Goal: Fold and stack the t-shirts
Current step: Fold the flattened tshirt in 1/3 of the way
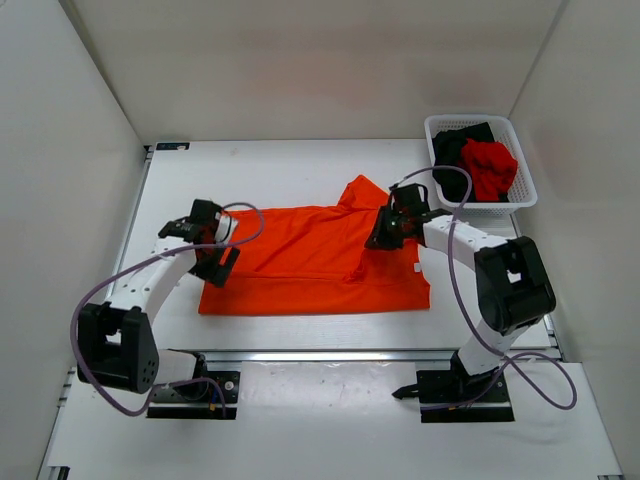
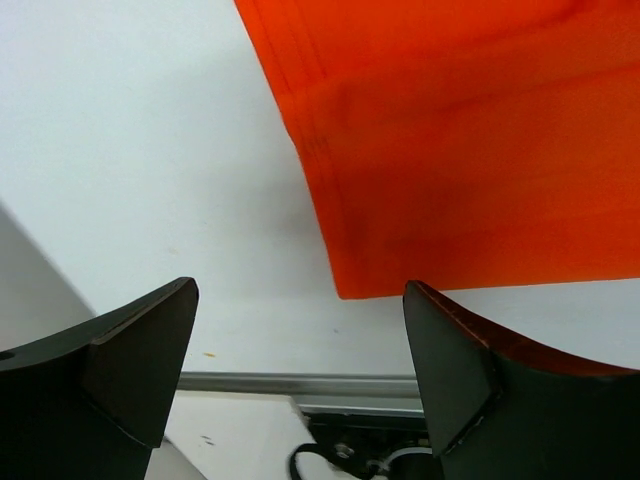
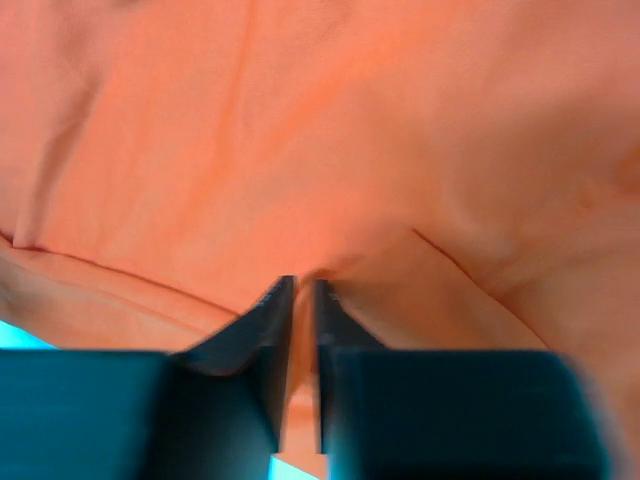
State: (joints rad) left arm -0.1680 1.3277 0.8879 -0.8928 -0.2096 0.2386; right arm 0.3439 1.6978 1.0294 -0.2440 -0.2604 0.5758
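- Left gripper (image 2: 300,292): fingers spread wide and holding nothing. In the left wrist view, bare white surface (image 1: 300,170) lies between the fingers. The hemmed corner of the orange t-shirt (image 2: 470,130) lies just ahead of them.
- In the top view, the left gripper (image 1: 215,258) sits low at the left edge of the orange t-shirt (image 1: 310,265), near the near-left corner.
- Orange t-shirt: it lies mostly flat across the middle of the surface, with its long straight edge towards the arm bases. The far-right part is rumpled and gathered into a peak.
- Right gripper (image 1: 385,232): it is over the right part of the cloth, just below that peak.
- In the right wrist view, the right gripper (image 3: 300,287) has its fingers pressed almost together, pinching a thin fold of the orange t-shirt (image 3: 350,130). Creases run outward from the pinch.
- White mesh basket (image 1: 470,118): it stands at the far-right corner of the surface, apart from the orange cloth.
- Basket contents: the black t-shirt (image 1: 455,150) is bunched on the left and the red t-shirt (image 1: 490,168) is crumpled on the right, the two touching.
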